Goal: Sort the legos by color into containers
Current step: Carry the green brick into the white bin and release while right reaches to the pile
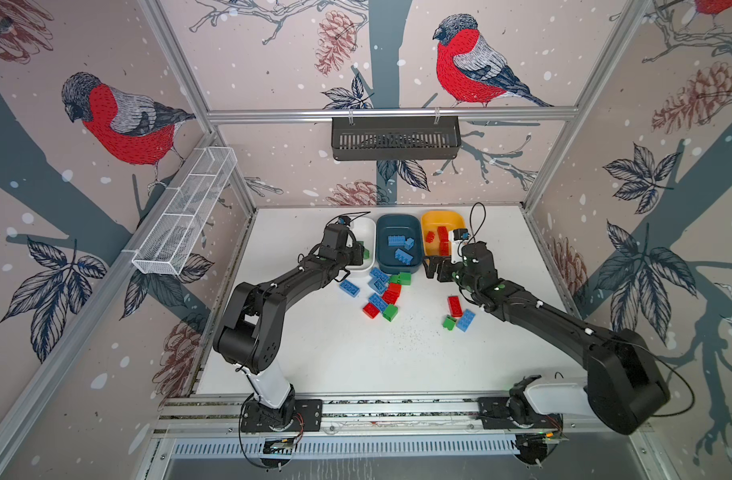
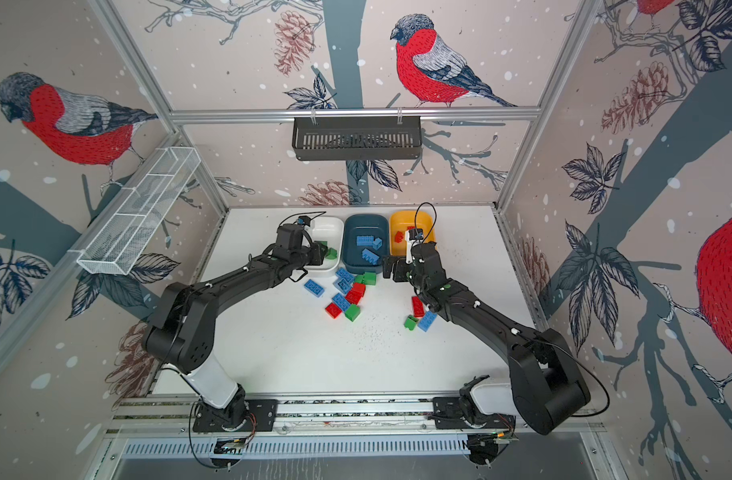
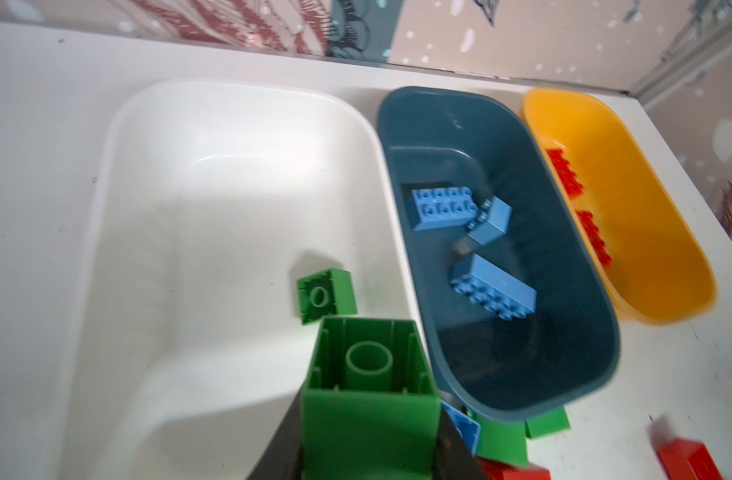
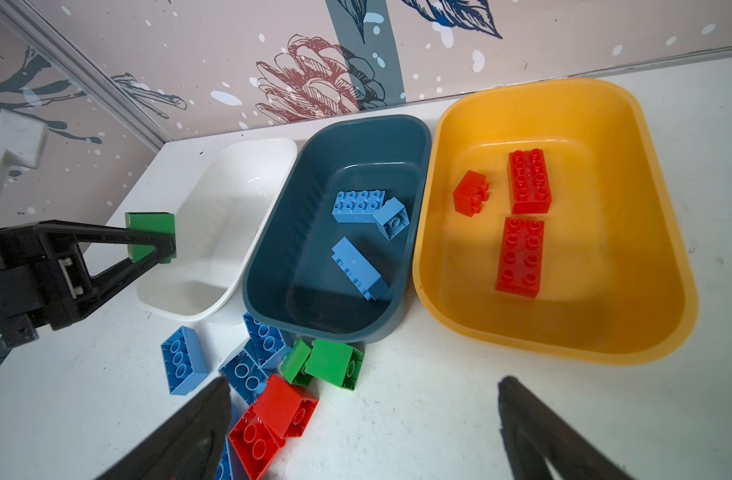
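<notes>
My left gripper (image 3: 368,440) is shut on a green lego (image 3: 368,395), held above the near end of the white container (image 3: 231,208); another green lego (image 3: 326,294) lies inside it. The teal container (image 1: 387,232) holds three blue legos (image 4: 358,205), and the yellow container (image 1: 437,218) holds three red legos (image 4: 528,180). My right gripper (image 4: 364,399) stands open over bare table in front of the teal and yellow containers, nothing between its fingers. A loose pile of blue, red and green legos (image 1: 383,291) lies before the teal container.
Under my right forearm lie a red brick (image 1: 454,305), a green brick (image 1: 449,322) and a blue brick (image 1: 466,320). A black slotted basket (image 1: 395,139) hangs on the back wall and a white wire-mesh tray (image 1: 189,212) on the left wall.
</notes>
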You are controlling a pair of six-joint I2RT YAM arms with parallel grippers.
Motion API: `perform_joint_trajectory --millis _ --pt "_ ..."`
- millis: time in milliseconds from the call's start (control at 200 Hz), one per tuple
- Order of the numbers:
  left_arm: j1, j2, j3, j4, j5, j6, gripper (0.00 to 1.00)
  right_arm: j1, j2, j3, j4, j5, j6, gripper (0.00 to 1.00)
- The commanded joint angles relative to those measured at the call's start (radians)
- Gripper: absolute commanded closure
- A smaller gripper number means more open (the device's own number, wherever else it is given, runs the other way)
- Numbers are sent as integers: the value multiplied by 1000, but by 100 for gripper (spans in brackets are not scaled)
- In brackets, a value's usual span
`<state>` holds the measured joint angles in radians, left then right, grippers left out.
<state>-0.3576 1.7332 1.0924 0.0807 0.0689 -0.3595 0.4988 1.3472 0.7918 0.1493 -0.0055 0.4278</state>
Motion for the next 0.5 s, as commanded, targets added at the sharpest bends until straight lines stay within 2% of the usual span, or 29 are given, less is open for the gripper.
perform_joint_trajectory --millis 0,60,130,270,325,405,495 --pt "31 62 59 -4 -36 -127 86 5 30 32 -39 -10 17 0" --pt "45 114 117 -49 -9 -126 86 9 54 47 -55 -26 23 1" --pt "55 169 186 -98 -10 -139 85 25 72 58 -65 18 38 0" --pt "62 246 299 -154 0 -129 76 44 106 63 -77 56 71 0" --pt "63 267 330 -167 -4 -135 71 47 115 59 -76 64 89 1" --pt "65 279 350 -160 9 -157 53 50 120 48 -65 64 107 0" --pt "66 278 351 -125 44 -163 38 50 127 40 -48 19 96 0"
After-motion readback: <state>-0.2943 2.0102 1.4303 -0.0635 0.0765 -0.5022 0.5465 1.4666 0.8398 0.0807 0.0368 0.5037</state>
